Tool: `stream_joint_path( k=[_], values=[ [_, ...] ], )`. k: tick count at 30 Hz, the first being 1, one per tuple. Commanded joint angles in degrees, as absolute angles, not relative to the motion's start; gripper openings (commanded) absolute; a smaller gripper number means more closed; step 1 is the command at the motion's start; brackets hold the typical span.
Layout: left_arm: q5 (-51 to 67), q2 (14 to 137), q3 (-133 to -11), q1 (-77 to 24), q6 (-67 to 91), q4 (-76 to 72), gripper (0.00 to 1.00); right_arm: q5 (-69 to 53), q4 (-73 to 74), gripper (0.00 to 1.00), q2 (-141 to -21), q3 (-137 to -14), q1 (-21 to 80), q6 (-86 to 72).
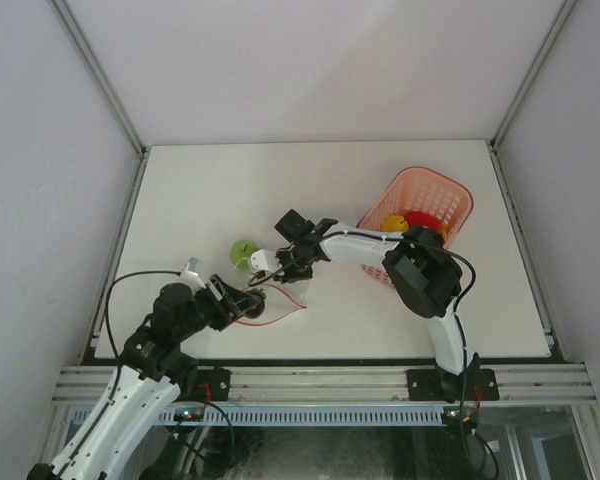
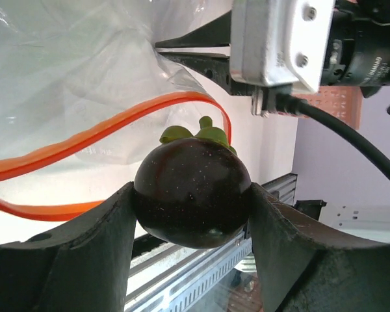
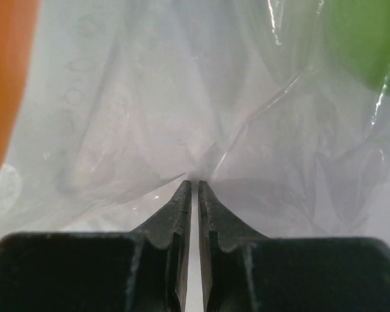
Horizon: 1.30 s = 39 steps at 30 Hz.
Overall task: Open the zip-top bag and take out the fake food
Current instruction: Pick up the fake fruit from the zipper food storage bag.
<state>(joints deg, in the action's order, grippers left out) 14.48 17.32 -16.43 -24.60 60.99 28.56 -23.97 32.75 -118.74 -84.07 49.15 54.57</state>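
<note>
The zip-top bag (image 1: pixel 286 298) lies in front of the arms, clear and crinkly, with its orange-red zip strip (image 2: pixel 117 130) curved open. My left gripper (image 2: pixel 192 195) is shut on a blackish round piece of fake food (image 2: pixel 188 172) with a green cap, held just outside the bag's mouth. In the top view that left gripper (image 1: pixel 244 303) sits at the bag's left edge. My right gripper (image 3: pixel 195 181) is shut on a fold of the clear bag (image 3: pixel 149 97), and in the top view the right gripper (image 1: pixel 263 279) stands just above the bag. A light green fruit (image 1: pixel 243 252) lies inside the bag.
A pink basket (image 1: pixel 450 195) stands at the back right and holds yellow (image 1: pixel 393 222) and red (image 1: pixel 420 217) fake food. The right arm stretches from the basket's front toward the bag. The table's near edge and metal rail (image 1: pixel 320 385) run on the near side of the left gripper.
</note>
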Motion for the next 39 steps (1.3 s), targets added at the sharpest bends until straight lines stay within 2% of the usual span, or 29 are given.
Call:
stream_joint_path(
  k=[1,3,8,12,16,18,20,21,24,29,39],
  values=[
    [14.03,15.61,-22.67,-24.61,58.7,32.43,0.32,-25.75,32.39,0.09,-116.88,-86.42,47.91,52.22],
    [14.34,15.5,-24.02,-24.61,57.44,33.58,0.32,-28.71,32.7,0.15,-114.22,-86.68,47.27,50.93],
    [15.43,15.39,-26.86,-24.61,54.28,34.73,0.31,-36.53,33.95,0.41,-106.76,-86.58,46.16,49.6],
    [16.85,15.04,-28.03,-24.54,52.94,32.48,0.31,-41.54,35.35,0.52,-101.48,-86.5,45.26,49.09],
    [20.69,14.95,-26.49,-24.61,52.98,23.83,0.31,-50.67,39.0,0.62,-95.87,-86.65,43.14,51.04],
    [23.54,15.58,-24.68,-24.61,53.98,16.94,0.31,-56.59,42.07,0.74,-93.44,-86.99,41.57,52.79],
    [27.24,16.72,-22.68,-24.61,55.63,8.68,0.31,-62.36,43.72,0.97,-91.38,-87.23,39.86,53.5],
    [28.52,17.62,-21.91,-24.61,56.62,4.73,0.31,-65.08,44.73,1.0,-90.61,-87.38,39.09,53.91],
    [31.53,21.63,-21.22,-24.58,59.08,-5.25,0.3,-69.51,46.65,1.0,-88.96,-88.08,37.94,54.96],
    [33.86,28.71,-22.43,-24.85,62.18,-15.7,0.3,-69.24,45.65,1.0,-87.65,-89.56,38.68,51.01],
    [32.75,35.5,-23.83,-29.59,64.07,-22.86,0.3,-62.85,42.27,1.0,-87.88,-90.53,43.23,44.54]
  ],
)
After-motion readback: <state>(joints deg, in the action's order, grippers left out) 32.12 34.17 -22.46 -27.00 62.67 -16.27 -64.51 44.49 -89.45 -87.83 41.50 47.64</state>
